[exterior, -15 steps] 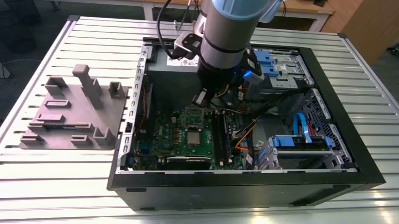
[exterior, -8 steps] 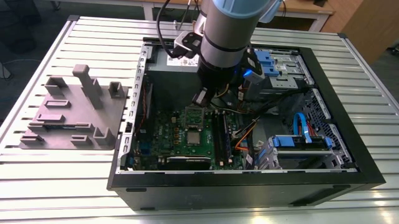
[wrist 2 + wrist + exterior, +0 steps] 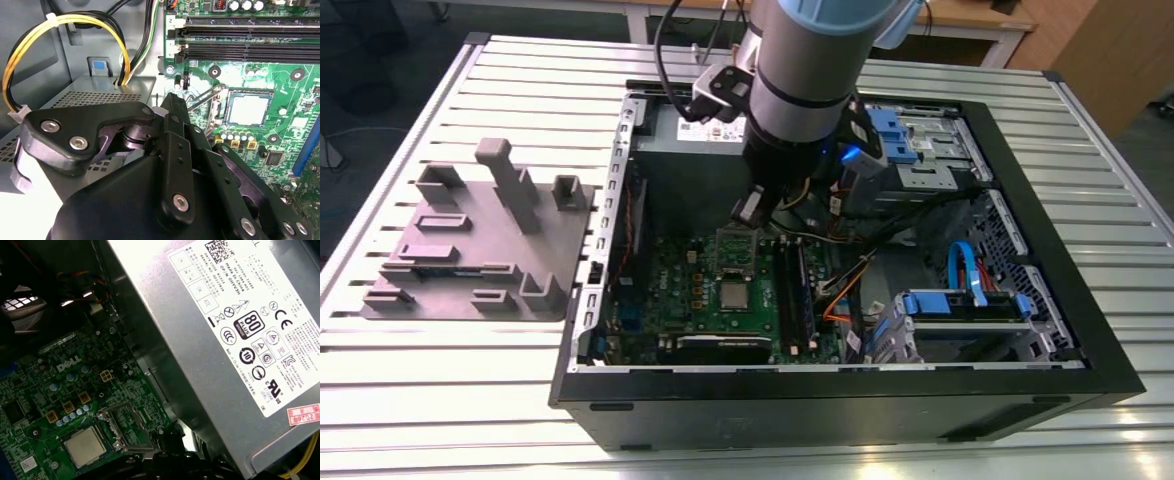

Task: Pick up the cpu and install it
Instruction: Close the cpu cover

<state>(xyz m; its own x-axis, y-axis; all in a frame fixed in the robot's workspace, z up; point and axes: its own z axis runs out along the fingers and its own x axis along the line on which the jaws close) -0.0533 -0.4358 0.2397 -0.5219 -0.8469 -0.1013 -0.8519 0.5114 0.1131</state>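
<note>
While your gripper (image 3: 750,212) hangs inside the open computer case (image 3: 1067,330) above the green motherboard (image 3: 670,290), its jaws fully shut on nothing, you see the cpu (image 3: 736,294) lying flat in its socket, apart from them, just below.

High exterior view over the case (image 3: 854,400); both wrist views close above its motherboard (image 3: 280,130).

Computer case (image 3: 1067,385) lies open on the slatted table (image 3: 440,400); plate with upright blocks (image 3: 480,250) sits beside it toward the exterior view's left. Motherboard (image 3: 720,300) lies inside the case, cpu (image 3: 736,294) seated in its socket. Arm (image 3: 807,60) reaches down into the case above the board.
</note>
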